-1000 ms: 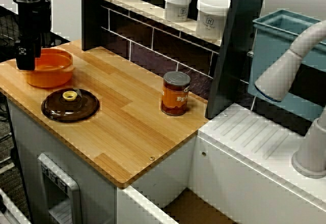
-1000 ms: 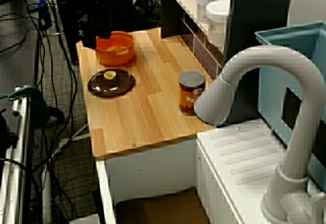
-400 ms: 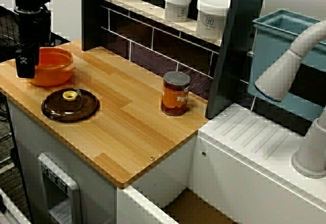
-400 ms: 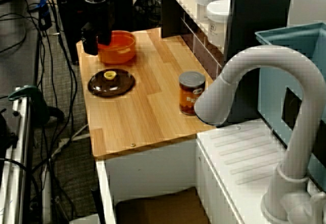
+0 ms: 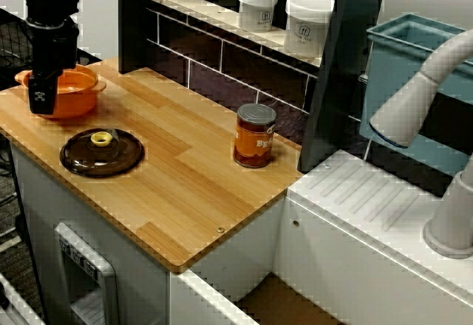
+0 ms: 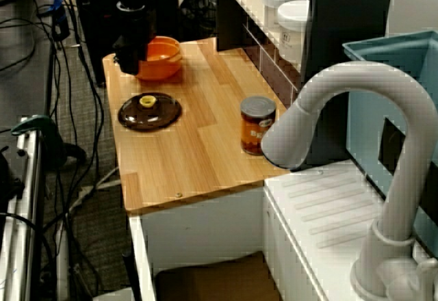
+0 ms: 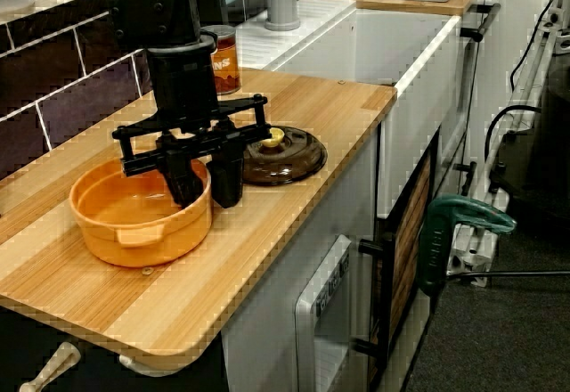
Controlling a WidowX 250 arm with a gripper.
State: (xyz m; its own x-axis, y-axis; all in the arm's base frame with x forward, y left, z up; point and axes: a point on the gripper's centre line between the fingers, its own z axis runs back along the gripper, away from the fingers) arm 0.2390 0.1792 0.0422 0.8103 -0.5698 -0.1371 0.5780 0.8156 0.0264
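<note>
Tool (image 7: 207, 196) gripping orange pot (image 7: 134, 227) rim, pot still on counter

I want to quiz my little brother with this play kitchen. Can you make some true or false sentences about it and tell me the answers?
1. The gripper has one finger inside the orange pot and one finger outside its rim. True.
2. The brown lid lies flat on the wooden counter, near the pot. True.
3. The can stands on top of the brown lid. False: the can stands on the counter, well apart from the lid.
4. The white jars stand on the counter next to the can. False: they stand up on the shelf above the counter.
</note>
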